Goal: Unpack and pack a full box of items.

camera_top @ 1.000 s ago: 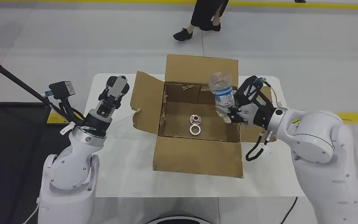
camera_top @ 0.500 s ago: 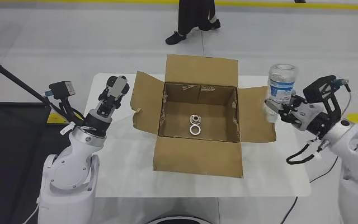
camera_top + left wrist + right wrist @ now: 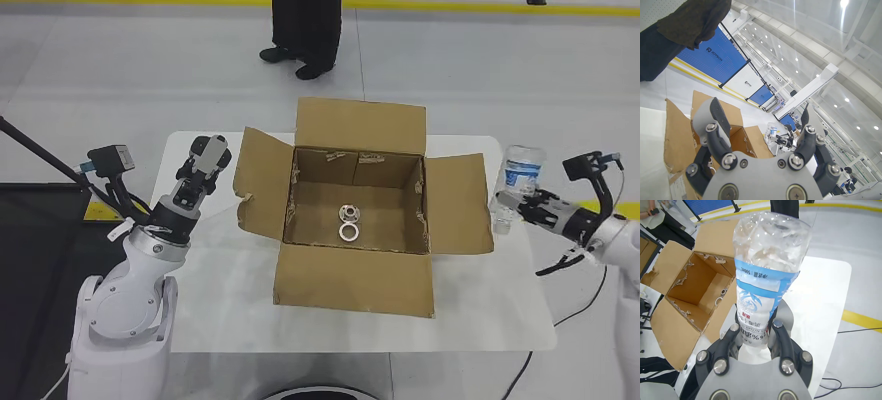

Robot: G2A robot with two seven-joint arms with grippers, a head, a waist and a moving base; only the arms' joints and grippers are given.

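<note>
Bottle (image 3: 762,275) of clear plastic, clamped at its neck by the right gripper (image 3: 755,330), base away from the palm, hangs at 3 o'clock of the cardboard box (image 3: 355,282).

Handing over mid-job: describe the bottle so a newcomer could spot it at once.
Find the open cardboard box in the middle of the white table. Past its flap on the robot's right, the right end effector grips a bottle near the table's edge. It is clear plastic with a blue-and-white label, unlike the small rings on the box floor.
</note>
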